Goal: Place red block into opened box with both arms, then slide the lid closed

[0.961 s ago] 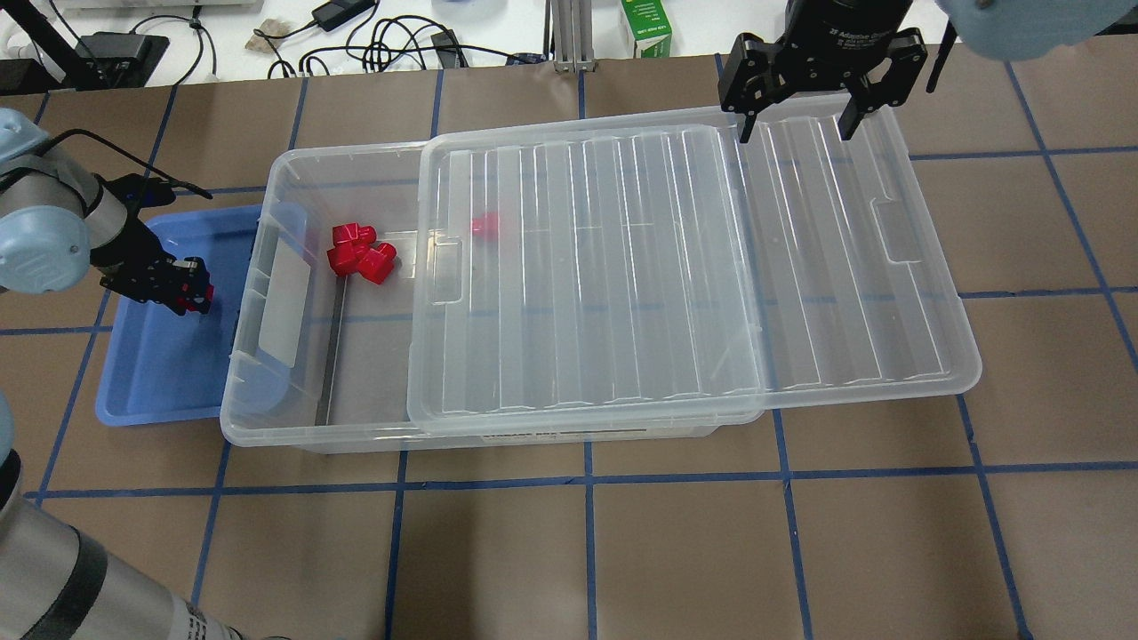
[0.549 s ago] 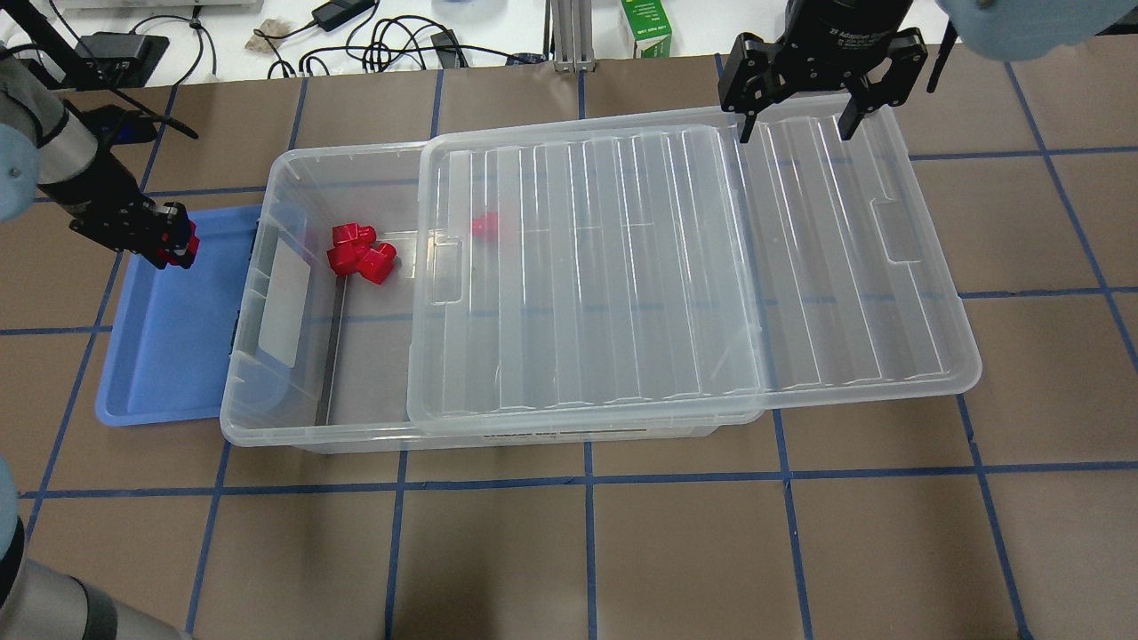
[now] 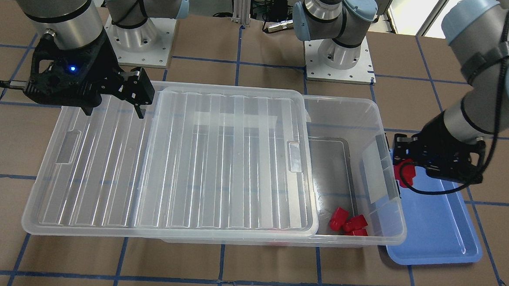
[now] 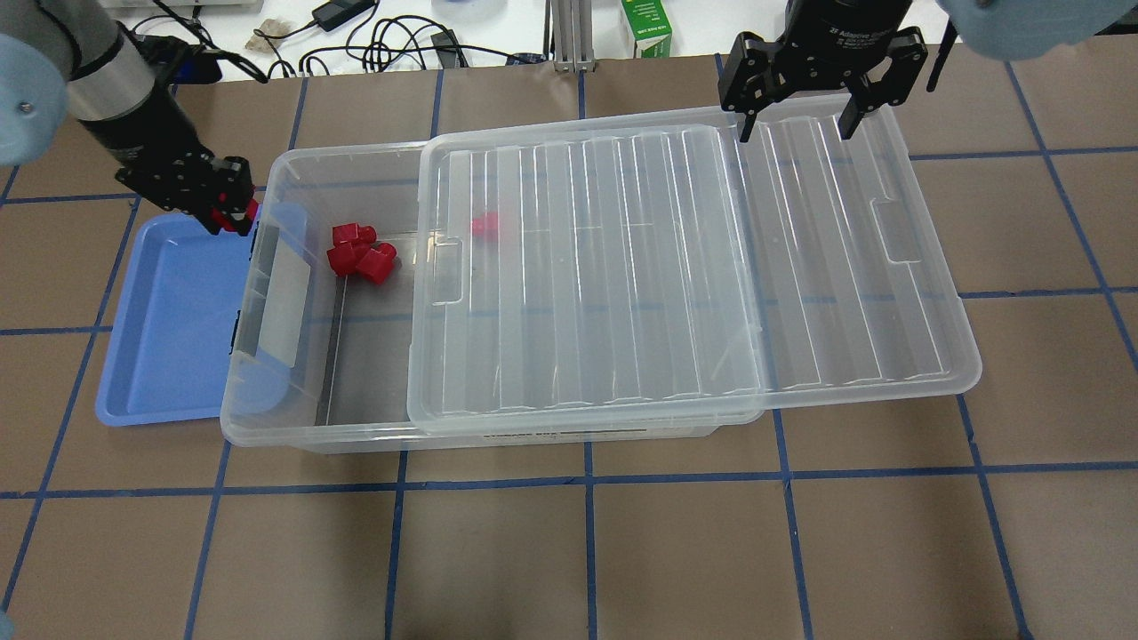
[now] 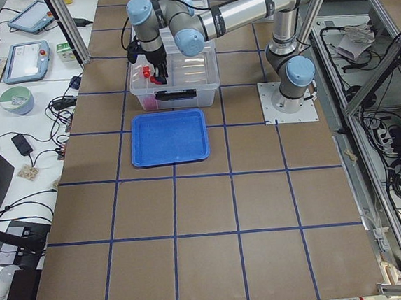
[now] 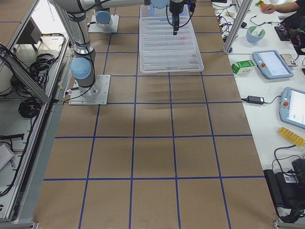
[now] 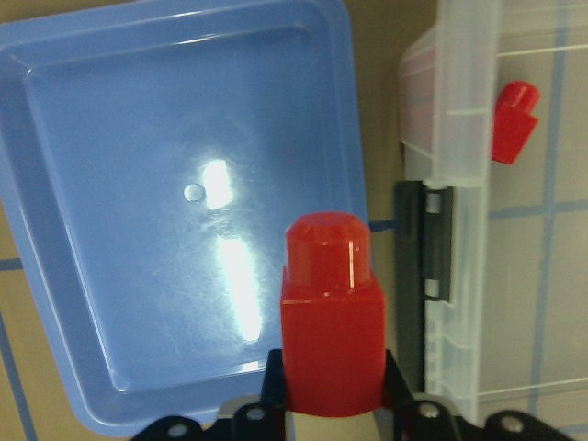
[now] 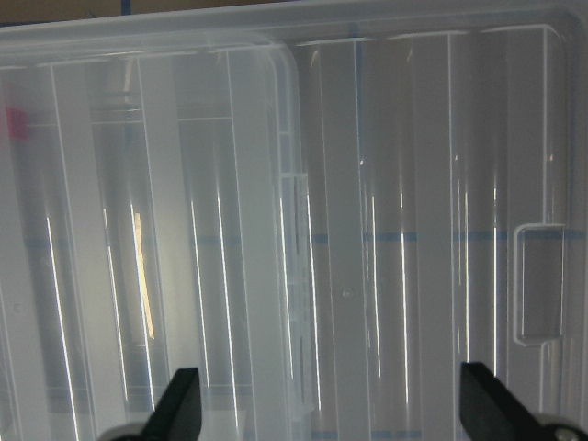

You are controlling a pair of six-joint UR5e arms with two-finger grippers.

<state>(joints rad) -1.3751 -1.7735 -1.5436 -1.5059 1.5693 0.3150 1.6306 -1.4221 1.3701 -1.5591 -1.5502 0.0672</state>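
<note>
My left gripper (image 4: pixel 227 210) is shut on the red block (image 7: pixel 331 312), a chunky piece with a narrower rounded end. It hangs over the far corner of the blue tray, just outside the box's (image 4: pixel 311 440) latched short end; the block (image 3: pixel 404 173) shows beside that wall. The lid (image 4: pixel 693 267) lies slid toward the robot's right, leaving the box's left end uncovered. My right gripper (image 4: pixel 797 124) is open above the lid's far edge, its fingers wide apart with nothing between them (image 8: pixel 335 413).
Three red blocks (image 4: pixel 360 253) lie bunched in the uncovered end of the box, and one more (image 4: pixel 484 224) shows through the lid. The shallow blue tray (image 4: pixel 169 338) sits against the box's left end. Cables and a green carton lie beyond the table's far edge.
My left gripper has carried the red block from over the tray's middle toward the far side and then right, up to the box's end. The right arm and lid have not moved.
</note>
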